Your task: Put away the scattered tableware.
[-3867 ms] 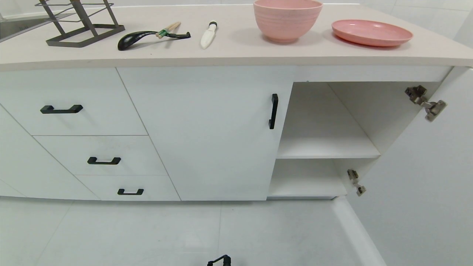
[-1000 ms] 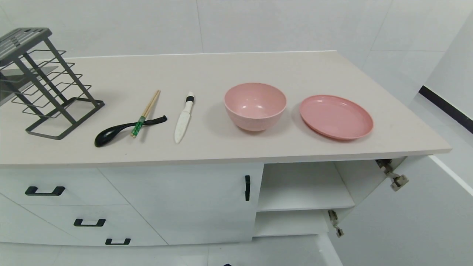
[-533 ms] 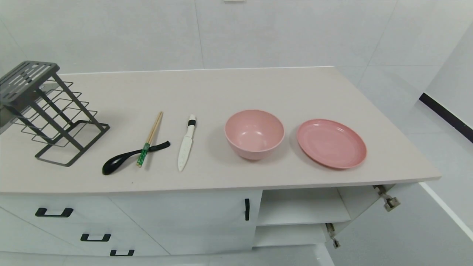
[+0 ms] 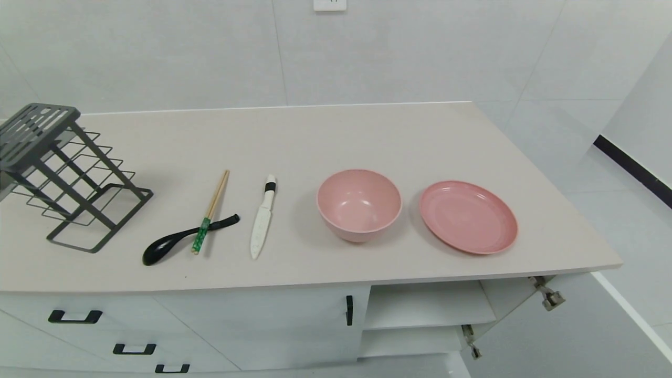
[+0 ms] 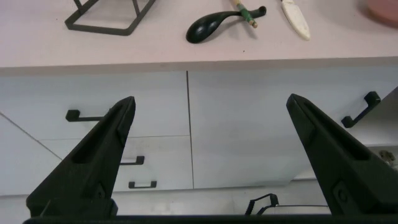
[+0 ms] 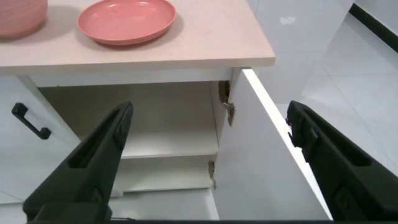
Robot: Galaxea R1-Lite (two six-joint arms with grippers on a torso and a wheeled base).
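Observation:
On the beige counter [image 4: 325,136] lie a black spoon [image 4: 173,242], a pair of chopsticks [image 4: 210,211] crossing its handle, a white knife [image 4: 261,218], a pink bowl [image 4: 359,204] and a pink plate [image 4: 468,216], side by side. My left gripper [image 5: 211,149] is open, held in front of the counter, higher than its top. My right gripper [image 6: 211,155] is open in front of the open cabinet, higher than the plate [image 6: 126,20]. Neither holds anything.
A grey wire rack [image 4: 58,173] stands at the counter's left end. Below are drawers with black handles [image 4: 75,316], a shut door with a handle [image 4: 349,310], and an open compartment with a shelf [image 4: 428,310]. Its door [image 6: 273,130] swings out at the right.
The head camera has risen and now looks down on the counter top rather than at the cabinet fronts. The tableware itself has not moved.

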